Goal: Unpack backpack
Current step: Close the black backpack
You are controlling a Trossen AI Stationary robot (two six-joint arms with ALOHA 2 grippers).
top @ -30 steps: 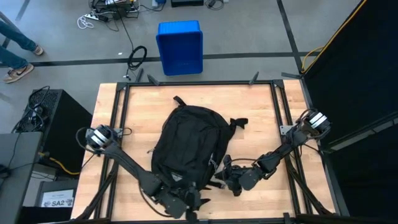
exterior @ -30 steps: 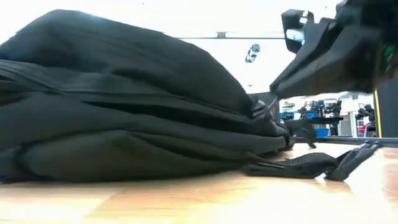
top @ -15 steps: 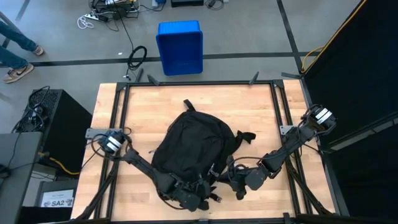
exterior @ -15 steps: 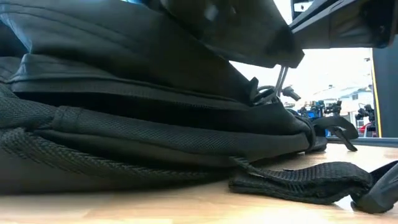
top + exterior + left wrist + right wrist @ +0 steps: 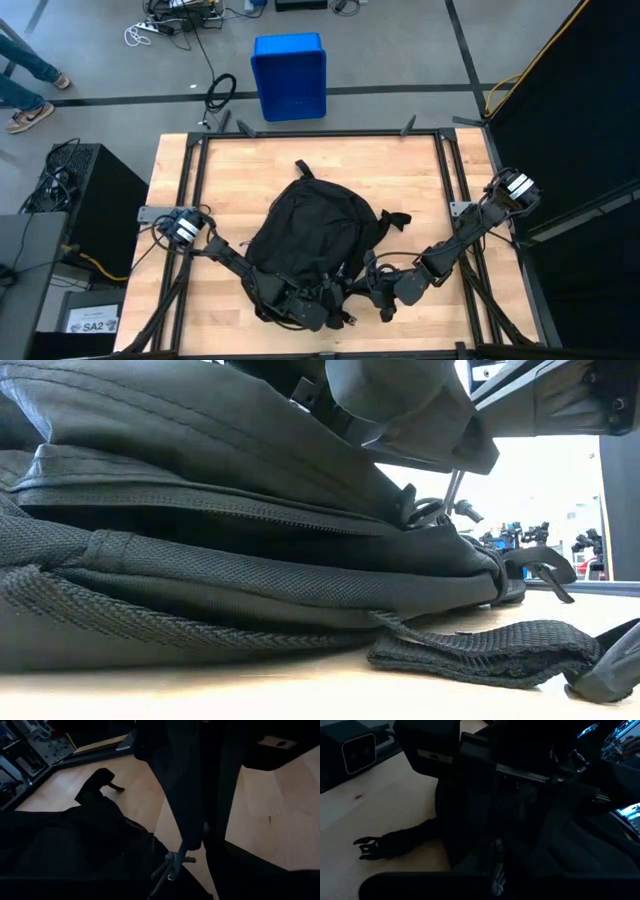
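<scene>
Off the tabletop's [image 5: 400, 170] left edge, a white label [image 5: 93, 325] reads "SA2". Your left pincer [image 5: 318, 305] sits at the backpack's [image 5: 310, 235] near end; I cannot tell how its fingers stand. The backpack lies mid-tabletop, toward the near edge. Your right pincer [image 5: 362, 288] is pressed together beside its zipper pulls [image 5: 432, 510]. A blue bin [image 5: 289, 75] stands beyond the far edge.

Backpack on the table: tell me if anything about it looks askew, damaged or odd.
Nothing looks damaged. The backpack lies flat but skewed on the table, one strap trailing loose on the wood. Both grippers, left and right, crowd its near end.
</scene>
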